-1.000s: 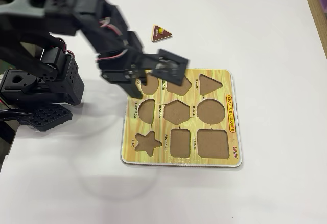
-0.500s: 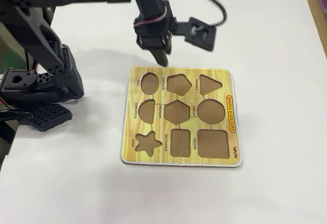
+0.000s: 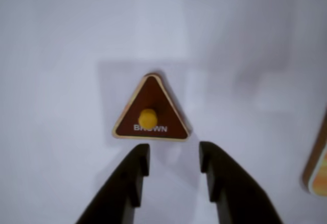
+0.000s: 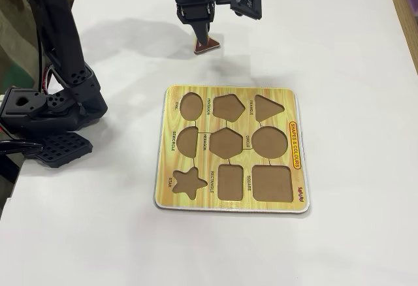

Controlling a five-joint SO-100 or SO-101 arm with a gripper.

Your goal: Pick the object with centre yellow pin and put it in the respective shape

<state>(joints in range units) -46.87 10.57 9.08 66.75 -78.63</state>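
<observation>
The object with centre yellow pin (image 3: 149, 112) is a flat dark-brown triangle marked "BROWN", lying on the white table. In the wrist view my gripper (image 3: 173, 153) is open, its two black fingers (image 3: 134, 175) ending just short of the triangle's labelled edge, with only bare table between them. In the fixed view the gripper (image 4: 200, 38) hangs point-down over the triangle (image 4: 209, 46), covering part of it, beyond the far edge of the yellow shape board (image 4: 297, 145). The board's triangle recess (image 4: 268, 108) is at its far right corner and is empty.
Several other empty recesses fill the board, among them a star (image 4: 189, 183) and a square (image 4: 272, 183). The arm's black base (image 4: 46, 113) stands at the left table edge. A corner of the board (image 3: 318, 168) shows at the right of the wrist view.
The arm has swung from over the board's far-left corner and stretched out to the far side. The gripper now hangs lower, right over the brown triangle.
</observation>
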